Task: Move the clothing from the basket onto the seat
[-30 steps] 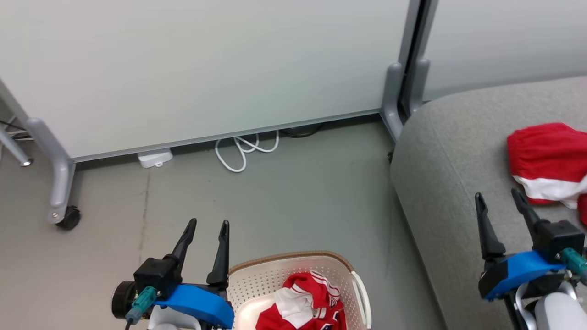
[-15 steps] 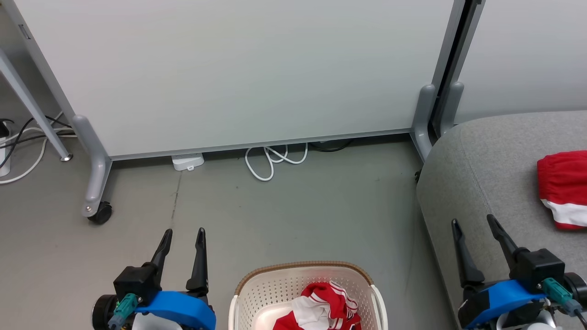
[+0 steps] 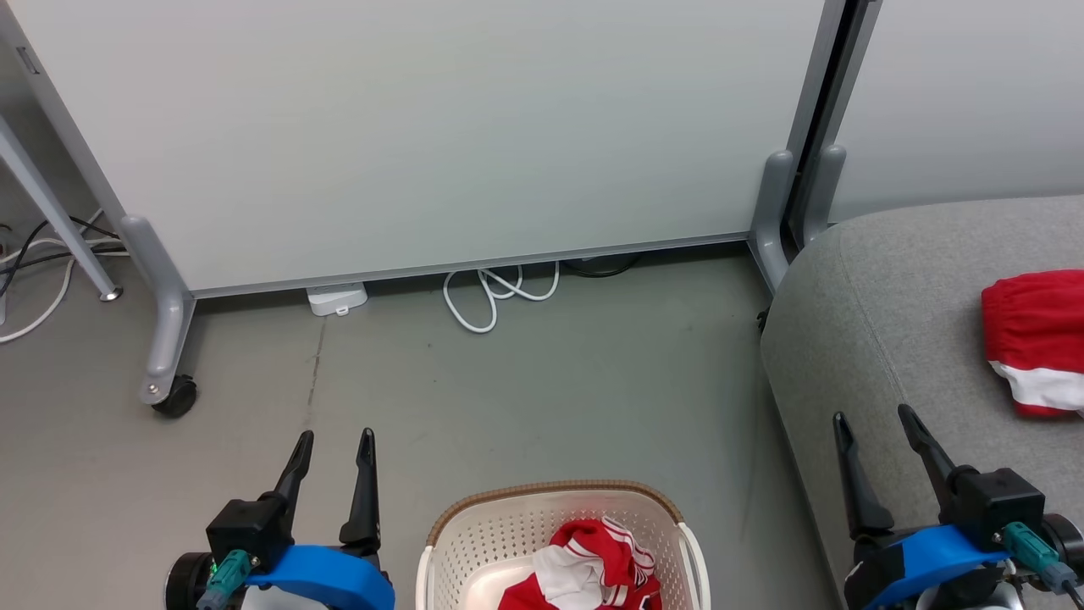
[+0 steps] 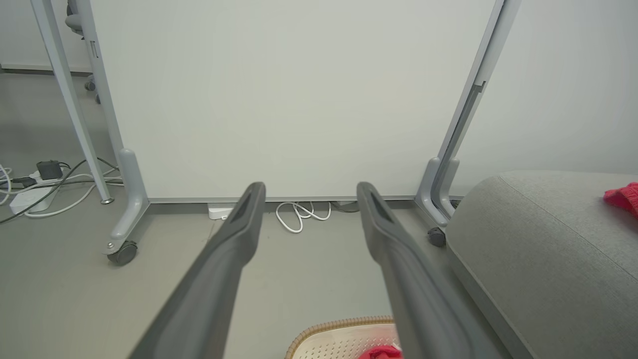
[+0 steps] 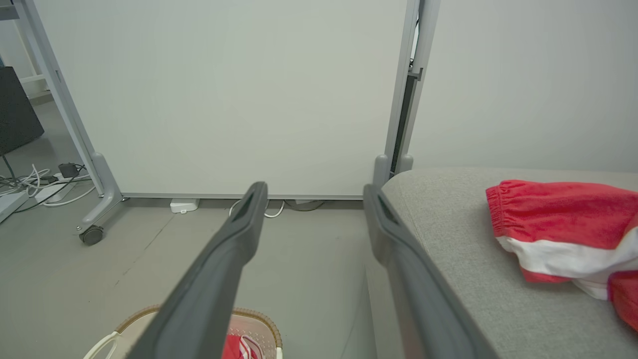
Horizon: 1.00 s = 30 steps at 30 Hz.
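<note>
The jaws of the left gripper stand parted with nothing between them, low in the left of the head view, above bare floor. The jaws of the right gripper are likewise spread and empty, at the lower right, over the front edge of the seat.

Between the two arms, at the bottom centre, sits the basket: cream plastic pierced with small holes, rounded corners, a brown woven-look rim. In it lies the jersey, crumpled red cloth with white patches and thin white stripes. The head view looks down into this heap. The left wrist view catches just the rim and a scrap of red at its bottom edge.

The shorts lie on the seat at the right edge, well apart from the basket. The right wrist view gives them best: soft red fabric, a gathered elastic waist, a broad white band. The seat is light-grey woven upholstery with rounded corners and a stitched seam.

Behind stands a smooth white partition on grey metal legs, one ending in a black caster. A looped white cable lies at its foot. The left wrist view adds a power strip with tangled leads at its left edge.
</note>
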### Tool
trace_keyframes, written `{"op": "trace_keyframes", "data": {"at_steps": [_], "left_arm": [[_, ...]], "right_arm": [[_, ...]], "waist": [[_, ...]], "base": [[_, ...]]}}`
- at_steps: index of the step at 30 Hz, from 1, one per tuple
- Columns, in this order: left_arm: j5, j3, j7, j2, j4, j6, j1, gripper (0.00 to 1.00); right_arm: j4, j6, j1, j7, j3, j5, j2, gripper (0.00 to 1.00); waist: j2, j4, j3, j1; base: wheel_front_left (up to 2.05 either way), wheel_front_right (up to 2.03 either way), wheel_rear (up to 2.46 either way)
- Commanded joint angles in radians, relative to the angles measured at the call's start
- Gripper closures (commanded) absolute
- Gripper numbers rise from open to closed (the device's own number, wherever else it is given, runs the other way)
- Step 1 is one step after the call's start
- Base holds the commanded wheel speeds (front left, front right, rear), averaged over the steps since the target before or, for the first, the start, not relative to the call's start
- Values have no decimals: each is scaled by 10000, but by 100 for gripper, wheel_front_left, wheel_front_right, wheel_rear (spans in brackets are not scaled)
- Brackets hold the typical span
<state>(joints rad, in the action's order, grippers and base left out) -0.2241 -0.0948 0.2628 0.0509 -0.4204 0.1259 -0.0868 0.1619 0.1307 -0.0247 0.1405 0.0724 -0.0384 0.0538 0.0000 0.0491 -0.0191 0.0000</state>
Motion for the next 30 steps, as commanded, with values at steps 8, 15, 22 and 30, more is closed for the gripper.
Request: {"op": "trace_keyframes", "data": {"at_steps": [8, 15, 22, 30], "left_arm": [[-26, 10, 30, -6, 46, 38, 65, 0], [-87, -45, 30, -7, 32, 43, 35, 0], [-113, -98, 30, -7, 19, 45, -39, 0], [-113, -215, 28, -8, -60, 47, -220, 0]], "right_arm": [[61, 1, 72, 11, -127, -75, -42, 0], [117, 1, 30, 4, -214, -143, -43, 0], [94, 1, -94, -17, -311, -187, -43, 0], [-47, 1, -262, -5, -519, -219, -40, 0]], "waist": [[0, -85, 58, 0], [0, -174, 92, 0], [0, -286, 198, 0], [0, -586, 677, 0]], "base": [[0, 0, 0], [0, 0, 0], [0, 0, 0], [0, 0, 0]]}}
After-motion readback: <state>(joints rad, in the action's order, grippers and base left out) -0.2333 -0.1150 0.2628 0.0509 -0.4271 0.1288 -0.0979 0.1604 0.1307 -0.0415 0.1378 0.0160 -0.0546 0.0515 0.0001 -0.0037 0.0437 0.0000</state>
